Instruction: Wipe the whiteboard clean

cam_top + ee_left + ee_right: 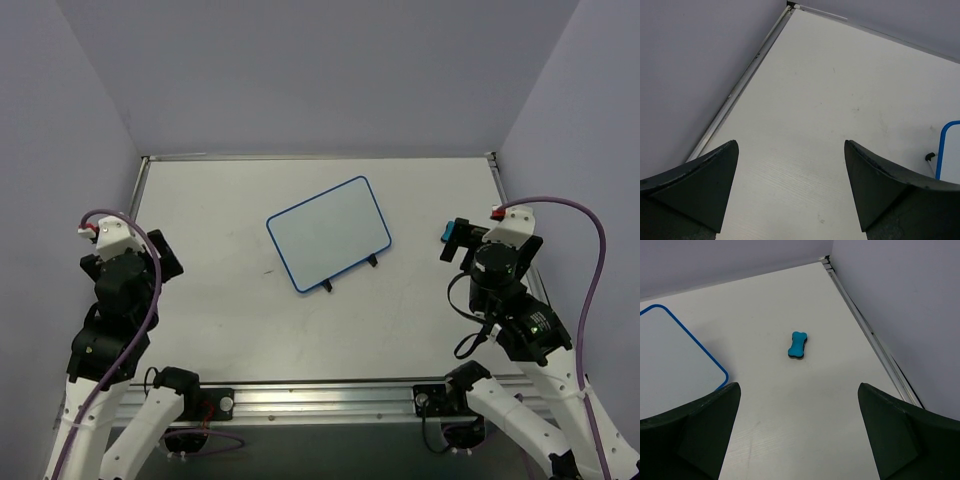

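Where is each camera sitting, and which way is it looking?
Top external: up high behind the arms, looking down at the table and the whiteboard; both arms show, bases at the bottom.
Left wrist: on the left arm, facing the table's far left corner; the open left gripper shows.
Right wrist: on the right arm, facing the far right corner and a blue eraser; the open right gripper shows.
Shared: all three catch the whiteboard's blue rim.
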You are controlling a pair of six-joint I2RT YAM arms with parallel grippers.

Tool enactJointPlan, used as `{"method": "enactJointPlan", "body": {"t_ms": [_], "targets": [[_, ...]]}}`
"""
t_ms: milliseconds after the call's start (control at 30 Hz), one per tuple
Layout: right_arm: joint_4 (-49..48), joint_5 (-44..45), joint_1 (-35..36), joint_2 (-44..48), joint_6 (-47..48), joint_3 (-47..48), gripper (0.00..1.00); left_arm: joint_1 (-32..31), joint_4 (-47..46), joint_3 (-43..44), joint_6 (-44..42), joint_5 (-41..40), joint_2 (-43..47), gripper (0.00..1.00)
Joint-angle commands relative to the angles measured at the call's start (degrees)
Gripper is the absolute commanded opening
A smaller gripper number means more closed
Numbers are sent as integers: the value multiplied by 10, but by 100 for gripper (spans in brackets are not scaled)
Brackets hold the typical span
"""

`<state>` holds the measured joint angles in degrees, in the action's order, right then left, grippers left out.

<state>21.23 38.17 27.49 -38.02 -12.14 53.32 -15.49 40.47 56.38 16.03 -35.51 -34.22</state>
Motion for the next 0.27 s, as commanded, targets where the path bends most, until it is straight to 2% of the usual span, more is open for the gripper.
{"method": "enactJointPlan", "body": {"t_ms": [0,233], "targets": [[-8,24,5,-6,4,11,100,5,-48,-20,-19,-14,27,94],[-4,27,7,-5,4,9,100,5,-56,-26,-22,-11,35,94]]}}
